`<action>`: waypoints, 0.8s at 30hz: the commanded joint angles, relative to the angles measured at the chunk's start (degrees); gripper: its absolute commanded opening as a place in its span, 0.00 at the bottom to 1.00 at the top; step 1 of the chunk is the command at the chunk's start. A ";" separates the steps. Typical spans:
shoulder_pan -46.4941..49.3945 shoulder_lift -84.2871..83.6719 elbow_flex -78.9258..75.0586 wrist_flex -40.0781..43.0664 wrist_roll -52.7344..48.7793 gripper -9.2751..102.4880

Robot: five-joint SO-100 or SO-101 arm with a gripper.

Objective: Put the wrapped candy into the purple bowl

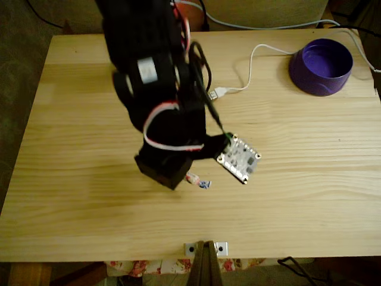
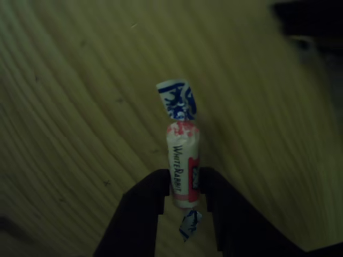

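Note:
The wrapped candy (image 2: pixel 183 160), white with red print and blue-and-white twisted ends, sits lengthwise between the two black fingers (image 2: pixel 153 193) of my gripper (image 2: pixel 182 179), which press on its lower half from both sides. In the fixed view the candy (image 1: pixel 199 181) pokes out to the right from under the gripper (image 1: pixel 183 177), low over the middle of the wooden table (image 1: pixel 89 214). Whether the candy still touches the wood I cannot tell. The purple bowl (image 1: pixel 321 65) stands upright at the far right corner, well away from the gripper.
A small white circuit board (image 1: pixel 239 158) is mounted on the gripper, sticking out to its right, and a white USB cable (image 1: pixel 253 59) runs from beside the arm toward the bowl. A metal bracket (image 1: pixel 205 248) is fixed at the table's near edge. More cables trail off the back edge.

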State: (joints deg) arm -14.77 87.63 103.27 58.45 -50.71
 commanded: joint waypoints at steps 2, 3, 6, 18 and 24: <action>-3.96 14.24 -0.79 3.78 9.40 0.11; -5.01 16.26 -0.79 4.66 11.34 0.11; -8.44 21.62 -1.23 6.86 17.67 0.10; -26.46 37.97 -3.52 13.45 35.24 0.10; -39.37 37.27 -7.82 13.89 39.73 0.09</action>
State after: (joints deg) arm -47.81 123.31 102.39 72.25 -13.27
